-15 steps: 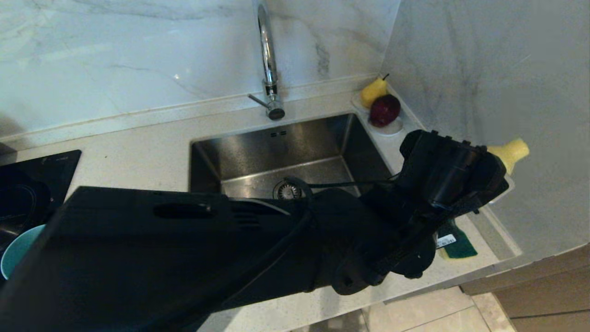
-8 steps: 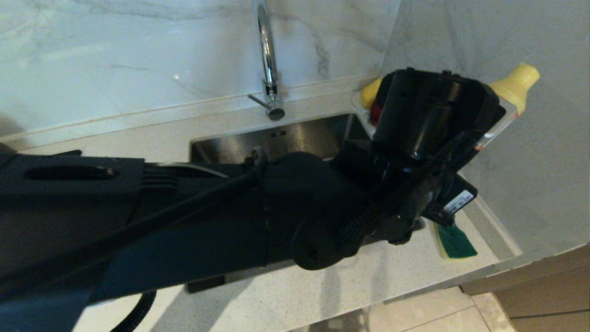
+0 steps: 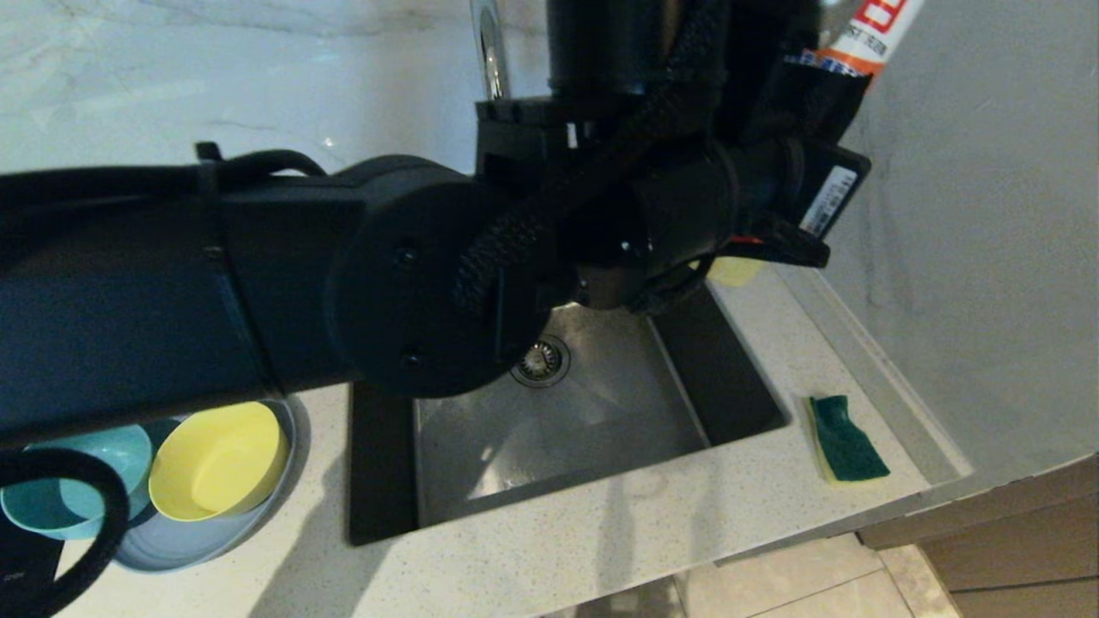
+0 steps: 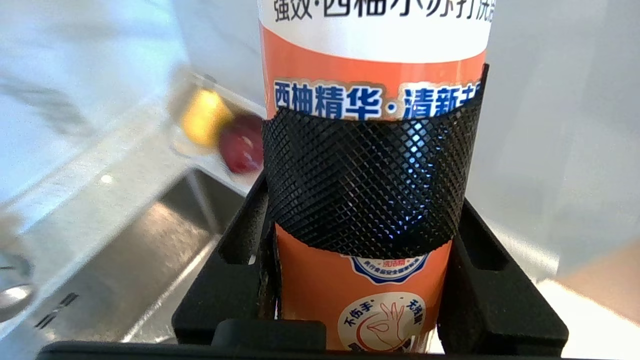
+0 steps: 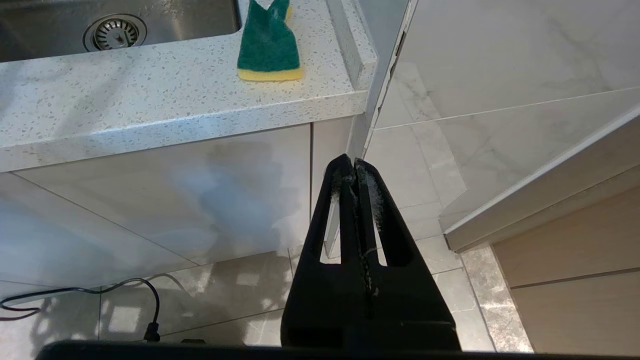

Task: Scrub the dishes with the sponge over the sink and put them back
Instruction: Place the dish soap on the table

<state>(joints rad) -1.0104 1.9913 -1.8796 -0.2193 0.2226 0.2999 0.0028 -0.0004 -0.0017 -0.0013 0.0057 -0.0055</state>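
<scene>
My left gripper point(image 4: 365, 197) is shut on an orange-and-white detergent bottle point(image 4: 372, 90), with a black mesh band round the bottle between the fingers. In the head view that gripper point(image 3: 798, 77) holds the bottle point(image 3: 871, 26) high above the sink's point(image 3: 558, 429) back right corner. The sponge point(image 3: 846, 438), green side up, lies on the counter right of the sink, and the right wrist view shows this sponge point(image 5: 268, 42) too. A yellow bowl point(image 3: 219, 459) and a teal bowl point(image 3: 73, 481) sit on the grey-blue plate point(image 3: 206, 536) left of the sink. My right gripper point(image 5: 355, 167) hangs shut and empty in front of the counter, higher than its top.
The chrome tap point(image 3: 489, 43) stands behind the sink, partly hidden by my left arm point(image 3: 258, 292). A pear point(image 4: 202, 117) and a red apple point(image 4: 242, 147) rest at the sink's back right corner. A marble wall point(image 3: 987, 257) closes the counter's right side.
My left arm has swung up and back with the bottle, from low beside the right wall to the top of the head view. The bowls, plate and sink floor have come into sight.
</scene>
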